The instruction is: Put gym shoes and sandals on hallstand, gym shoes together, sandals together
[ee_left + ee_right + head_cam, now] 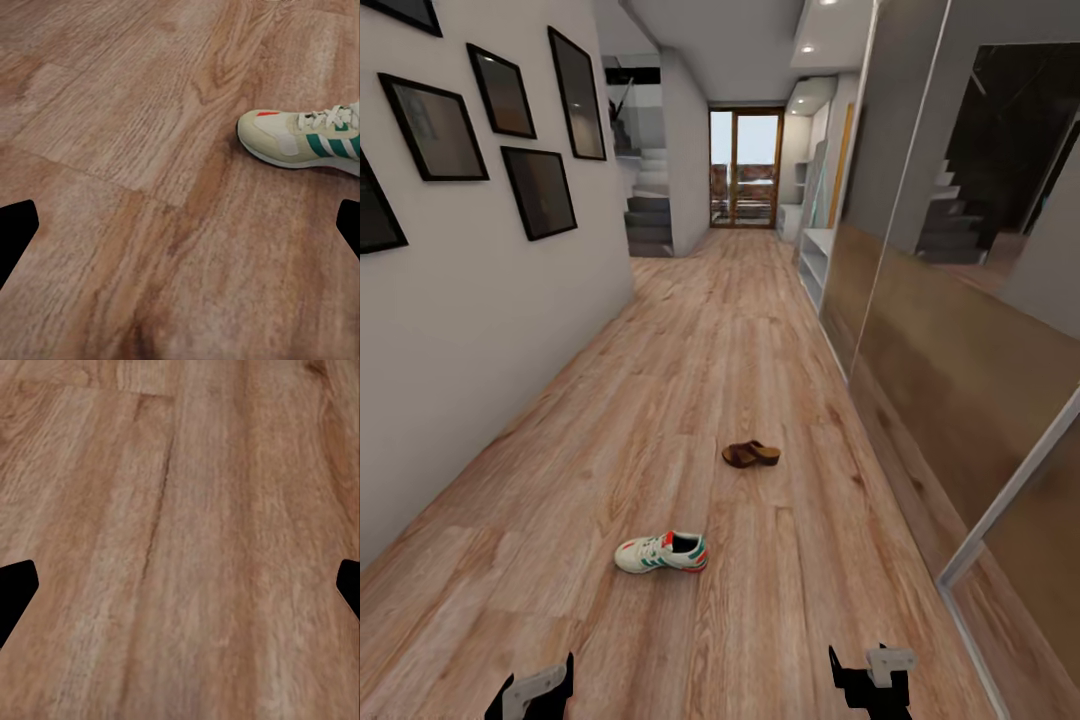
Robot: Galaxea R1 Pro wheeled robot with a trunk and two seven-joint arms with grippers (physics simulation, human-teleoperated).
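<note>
Head view: off-white, green-striped gym shoe (661,552), brown sandal (750,454).

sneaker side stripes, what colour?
Green, on the off-white gym shoe lying on the corridor floor. Clearest in the left wrist view.

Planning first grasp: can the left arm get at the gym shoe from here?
Probably yes. The gym shoe lies alone on the corridor floor, just ahead of the open left gripper, with bare planks between them.
</note>
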